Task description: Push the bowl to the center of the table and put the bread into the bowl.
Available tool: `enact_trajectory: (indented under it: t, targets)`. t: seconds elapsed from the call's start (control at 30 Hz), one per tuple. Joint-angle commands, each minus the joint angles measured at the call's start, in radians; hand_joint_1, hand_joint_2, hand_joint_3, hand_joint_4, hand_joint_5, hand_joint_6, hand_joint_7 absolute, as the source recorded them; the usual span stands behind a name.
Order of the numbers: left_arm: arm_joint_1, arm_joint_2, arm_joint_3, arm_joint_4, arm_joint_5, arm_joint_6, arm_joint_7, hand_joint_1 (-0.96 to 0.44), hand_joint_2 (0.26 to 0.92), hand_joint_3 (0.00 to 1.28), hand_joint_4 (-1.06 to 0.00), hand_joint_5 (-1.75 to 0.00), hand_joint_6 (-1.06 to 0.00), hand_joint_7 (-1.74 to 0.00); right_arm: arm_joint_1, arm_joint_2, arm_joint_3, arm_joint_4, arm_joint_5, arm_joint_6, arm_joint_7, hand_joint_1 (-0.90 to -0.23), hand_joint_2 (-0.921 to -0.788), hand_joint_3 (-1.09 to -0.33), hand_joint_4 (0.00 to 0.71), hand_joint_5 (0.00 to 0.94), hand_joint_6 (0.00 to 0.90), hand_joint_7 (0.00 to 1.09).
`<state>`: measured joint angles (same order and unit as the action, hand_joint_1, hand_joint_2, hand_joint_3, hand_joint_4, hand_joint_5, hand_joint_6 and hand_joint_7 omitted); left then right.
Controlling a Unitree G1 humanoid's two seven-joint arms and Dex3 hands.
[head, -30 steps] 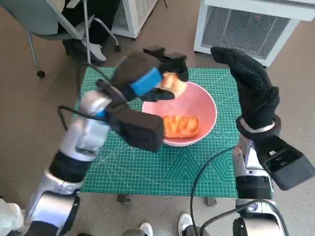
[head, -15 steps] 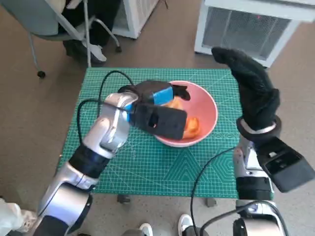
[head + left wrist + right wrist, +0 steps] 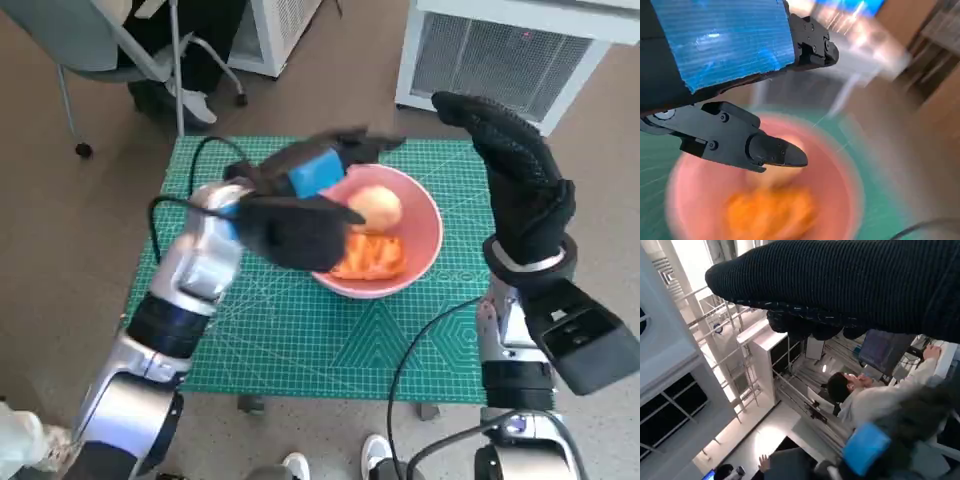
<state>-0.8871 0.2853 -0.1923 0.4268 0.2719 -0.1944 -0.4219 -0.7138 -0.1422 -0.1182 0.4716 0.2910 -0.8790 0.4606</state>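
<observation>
A: Status? Bowl (image 3: pixel 415 235) is seen approx. mid-table on the green mat (image 3: pixel 300 340), just beside the left hand (image 3: pixel 320 170), on its finger side.

B: Bread (image 3: pixel 375 208) is seen inside the bowl, w/ an orange piece (image 3: pixel 370 255) next to it. Nothing is held by the left hand; fingers are spread, poised above the bowl's far rim. Both steps are judged done, only a pull-back is left.

A: Right hand (image 3: pixel 520 190)?

B: Raised, fingers held straight and together, nothing gripped, well apart from the bowl.

A: Unclear bits?

B: Left wrist view is badly blurred; bowl contents are smeared there. Contact betw. left fingers and bowl can be ruled out.
</observation>
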Motion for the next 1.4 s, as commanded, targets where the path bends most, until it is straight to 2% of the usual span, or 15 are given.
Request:
enact_trajectory:
  t: [0.03, 0.2, 0.4, 0.67, 0.9, 1.4]
  targets:
    - [0.079, -0.038, 0.099, -0.041, -0.108, -0.116, 0.097, -0.42, 0.921, 0.1, -0.09, -0.03, -0.26, -0.06, 0.013, 0.002, -0.002, -0.013, 0.007, 0.031, -0.009, -0.588, -0.921, -0.807, -0.001, 0.501, -0.001, 0.65]
    - [0.16, -0.104, 0.163, -0.098, -0.227, -0.201, 0.149, -0.47, 0.921, 0.19, -0.15, -0.04, -0.29, -0.09, -0.001, 0.006, -0.005, -0.017, 0.002, 0.047, -0.019, -0.592, -0.921, -0.795, -0.001, 0.475, -0.001, 0.64]
    - [0.212, -0.139, 0.196, -0.099, -0.322, -0.312, 0.144, -0.51, 0.921, 0.29, -0.2, -0.04, -0.3, -0.11, -0.021, 0.007, -0.009, -0.011, -0.012, 0.055, -0.044, -0.585, -0.921, -0.77, 0.009, 0.455, -0.001, 0.64]
    - [0.245, -0.136, 0.223, -0.115, -0.384, -0.369, 0.123, -0.56, 0.921, 0.37, -0.22, -0.03, -0.29, -0.11, -0.051, 0.011, -0.005, -0.002, -0.05, 0.049, -0.083, -0.579, -0.921, -0.75, 0.125, 0.264, -0.001, 0.66]
    - [0.254, -0.15, 0.244, -0.125, -0.486, -0.376, 0.075, -0.59, 0.921, 0.37, -0.22, -0.02, -0.29, -0.11, -0.076, 0.004, 0.0, 0.0, -0.071, 0.048, -0.099, -0.574, -0.921, -0.753, 0.166, 0.2, -0.001, 0.66]
    - [0.248, -0.144, 0.257, -0.121, -0.46, -0.451, 0.085, -0.63, 0.921, 0.39, -0.2, 0.0, -0.28, -0.09, -0.098, -0.015, 0.004, 0.02, -0.058, 0.06, -0.078, -0.568, -0.921, -0.753, 0.186, 0.166, -0.001, 0.66]
